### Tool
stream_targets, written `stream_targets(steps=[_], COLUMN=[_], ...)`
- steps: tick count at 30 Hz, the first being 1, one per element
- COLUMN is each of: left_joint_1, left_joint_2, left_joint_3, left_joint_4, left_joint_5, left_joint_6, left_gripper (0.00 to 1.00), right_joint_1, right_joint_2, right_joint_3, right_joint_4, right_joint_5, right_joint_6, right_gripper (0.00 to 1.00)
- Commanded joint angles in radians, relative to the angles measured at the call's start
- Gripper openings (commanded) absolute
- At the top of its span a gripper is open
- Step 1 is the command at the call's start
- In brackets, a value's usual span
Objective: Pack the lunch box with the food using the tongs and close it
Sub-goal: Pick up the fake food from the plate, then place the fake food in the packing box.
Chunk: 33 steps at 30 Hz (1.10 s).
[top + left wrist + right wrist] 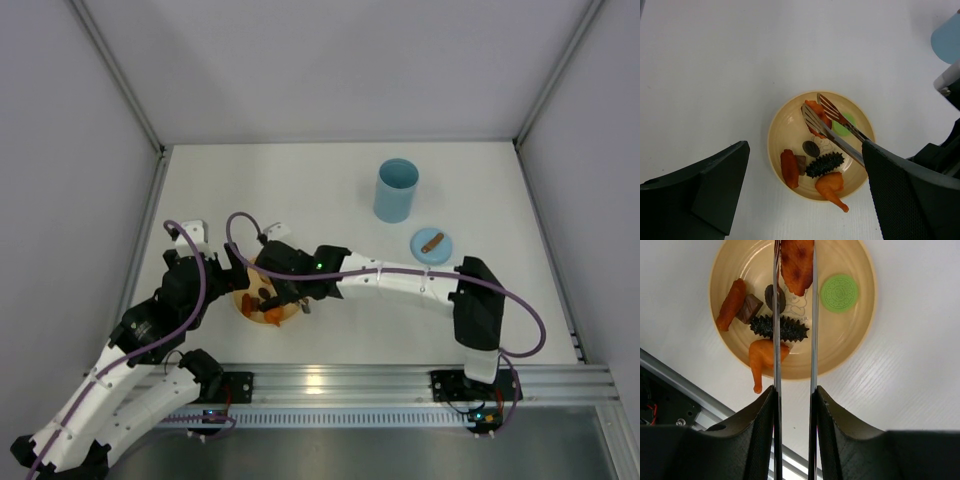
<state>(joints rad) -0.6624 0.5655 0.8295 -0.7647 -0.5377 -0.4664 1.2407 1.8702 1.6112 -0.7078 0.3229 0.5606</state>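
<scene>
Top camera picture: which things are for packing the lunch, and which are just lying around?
For the job:
- lunch box
- lid, lying beside it
- tongs
- food, with one orange piece between the tong arms

Just there:
- plate under the food
- metal rail by the arm bases
</scene>
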Motion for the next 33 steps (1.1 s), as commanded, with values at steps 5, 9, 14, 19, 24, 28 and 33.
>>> stream_targets(steps=[5,9,14,19,24,28,33], left_joint_1=[-0.006,-0.006,-0.006,-0.006,-0.006,-0.006,-0.006], left_joint_2=[-0.006,-0.006,-0.007,-0.007,-0.009,-0.007,-0.007], left_joint_3=[0.002,0.002,0.002,0.002,0.002,0.002,0.002], left_joint_4=[0.011,0.008,0.008,0.008,0.01,0.008,0.011], left_joint_5=[-0.013,-0.015,-0.016,-0.016,-0.016,-0.015,-0.015], left_joint_6=[-0.005,-0.005,-0.006,-0.006,-0.006,-0.006,-0.005], left_gripper=[0.99,0.99,0.99,0.99,0.99,0.99,0.99], right_joint_1=[-0.007,-0.014,-0.029,-0.044,-0.066,-0.139,-0.295], right_joint_2=[-0.121,-0.143,-0.184,-0.236,-0.296,-0.364,-0.456], right_joint_3=[-0.004,-0.01,-0.028,-0.045,-0.059,-0.074,-0.063], right_joint_4=[-0.009,-0.019,-0.021,-0.032,-0.053,-0.065,-0.099], right_joint_5=[0.05,0.057,0.067,0.07,0.088,0.081,0.058], right_joint_6=[-0.004,-0.008,-0.011,-0.016,-0.025,-0.042,-0.093], right_gripper=[0.34,0.34,0.34,0.34,0.34,0.34,0.35])
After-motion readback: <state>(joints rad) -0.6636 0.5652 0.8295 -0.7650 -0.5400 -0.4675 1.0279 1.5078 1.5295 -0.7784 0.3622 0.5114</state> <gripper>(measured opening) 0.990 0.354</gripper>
